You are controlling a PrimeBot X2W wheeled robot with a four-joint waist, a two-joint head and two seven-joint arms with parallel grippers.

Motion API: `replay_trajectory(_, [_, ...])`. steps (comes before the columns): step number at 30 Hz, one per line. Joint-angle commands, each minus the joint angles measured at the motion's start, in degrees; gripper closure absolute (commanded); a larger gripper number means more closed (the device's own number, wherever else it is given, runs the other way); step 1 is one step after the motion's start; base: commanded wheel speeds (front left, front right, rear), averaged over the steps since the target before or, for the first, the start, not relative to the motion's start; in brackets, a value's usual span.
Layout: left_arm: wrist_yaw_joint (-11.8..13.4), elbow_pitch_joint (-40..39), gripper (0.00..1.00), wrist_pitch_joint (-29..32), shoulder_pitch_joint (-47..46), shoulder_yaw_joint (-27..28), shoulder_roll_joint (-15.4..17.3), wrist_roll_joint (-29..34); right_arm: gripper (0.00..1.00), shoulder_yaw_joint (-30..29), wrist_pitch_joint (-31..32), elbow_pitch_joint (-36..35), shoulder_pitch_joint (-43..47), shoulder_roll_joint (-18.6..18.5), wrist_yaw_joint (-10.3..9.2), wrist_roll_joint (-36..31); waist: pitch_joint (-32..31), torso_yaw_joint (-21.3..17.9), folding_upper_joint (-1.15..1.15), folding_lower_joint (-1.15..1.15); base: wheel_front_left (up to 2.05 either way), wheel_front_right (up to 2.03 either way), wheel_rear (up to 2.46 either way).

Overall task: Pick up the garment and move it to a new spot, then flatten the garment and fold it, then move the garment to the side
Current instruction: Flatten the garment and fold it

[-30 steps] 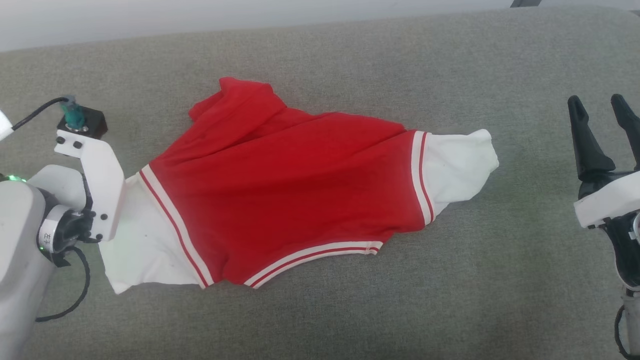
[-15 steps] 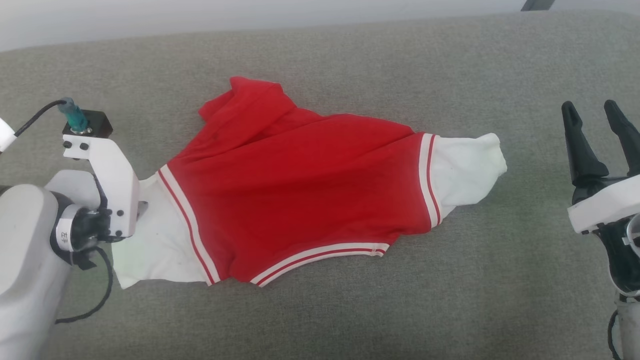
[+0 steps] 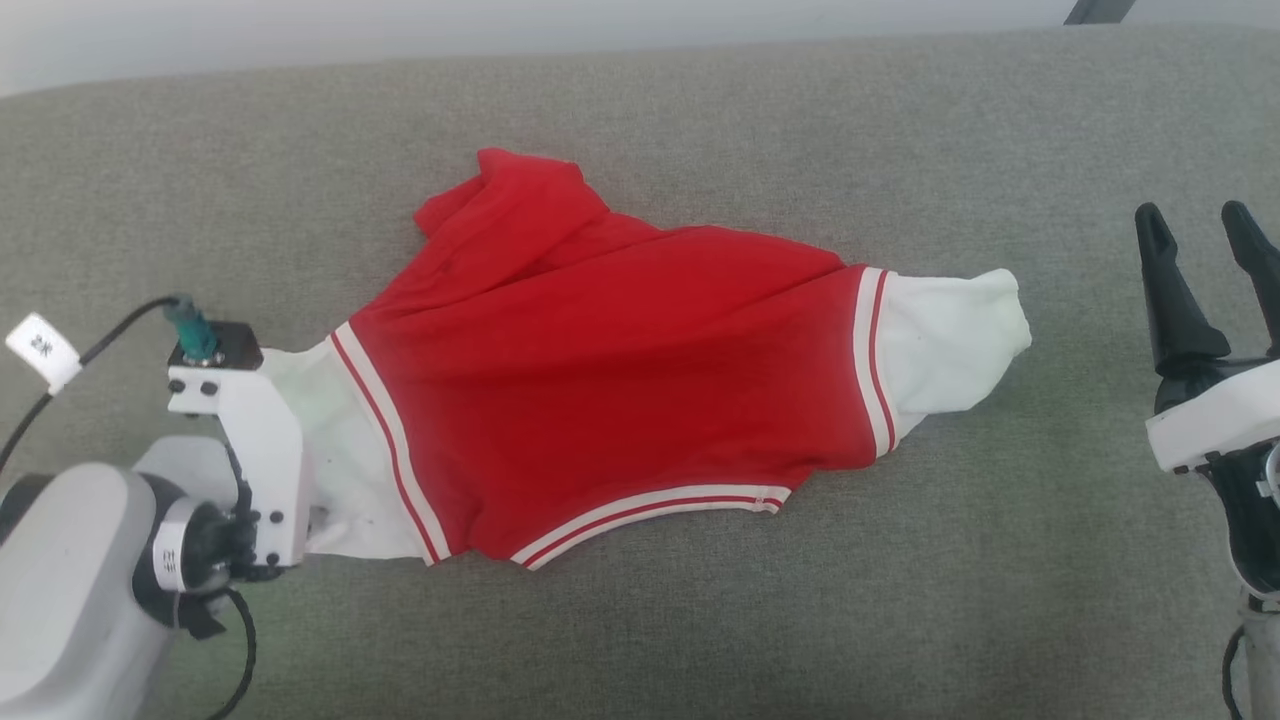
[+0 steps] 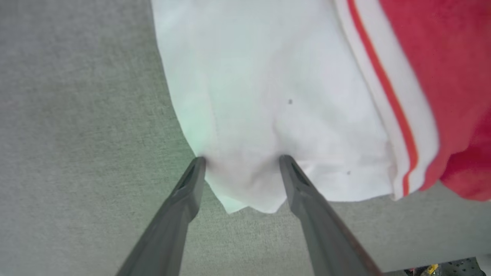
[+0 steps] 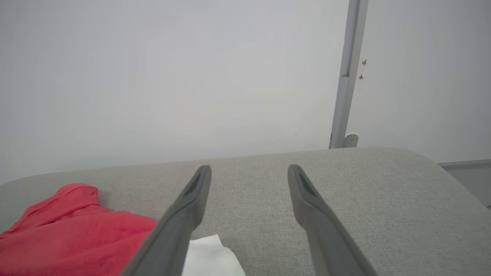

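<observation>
**Head view.** The left arm comes in from the lower left corner, and its white wrist bracket (image 3: 250,440) stands over the left end of the garment (image 3: 620,400). The right gripper (image 3: 1192,212) stands at the right edge with its 2 dark fingers pointing up the view and spread apart, holding nothing, well apart from the cloth. The garment lies on a grey upholstered cushion (image 3: 1000,600). Its long axis runs across the view, from a white panel at the lower left up to a white panel at the right. Red fabric lies between them, edged by white-and-red striped bands, and a rumpled red flap points toward the far edge of the cushion.

**Left wrist view.** The left gripper (image 4: 242,158) looks down on the white panel. Its 2 fingers (image 4: 188,191) are set wide, and both tips are still above the cloth. A corner of the white fabric lies loose below them and is not clamped. A striped band and the red fabric run off to the right.

**Right wrist view.** The right gripper's 2 fingers (image 5: 184,214) are spread wide above the bare cushion, aimed at a pale wall (image 5: 153,76) with a grey upright rail (image 5: 345,76). The garment's red fabric and a bit of white panel lie at the lower left, just beside the left finger in this view.
</observation>
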Motion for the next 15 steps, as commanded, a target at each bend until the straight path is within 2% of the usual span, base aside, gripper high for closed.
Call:
replay_trajectory(1, [0.7,-0.4,0.0,-0.6,1.1,0.3,0.1,0.3,0.0,-0.1,0.2,-0.4,0.5,0.3,-0.02,0.1,0.3,-0.2,0.0,0.0,0.0,0.0,0.0])
replay_trajectory(6, [1.5,0.9,0.0,-2.1,3.7,0.9,-0.7,-0.8,0.0,0.5,1.7,-0.9,1.1,0.1,-0.02,0.8,0.8,-0.4,0.0,0.0,0.0,0.0,0.0])
replay_trajectory(7, [0.7,1.1,1.0,-2.7,3.9,1.0,-0.9,-1.2,0.0,0.8,2.3,-0.9,1.3,-0.1,-0.02,1.0,0.8,-0.4,0.0,0.0,0.0,0.0,0.0])
replay_trajectory(15, [-1.2,2.3,1.0,-4.7,3.9,0.9,-2.3,-2.7,0.0,3.3,11.3,1.9,2.5,-2.7,-0.02,3.1,1.3,1.0,0.0,0.0,0.0,0.0,0.0])
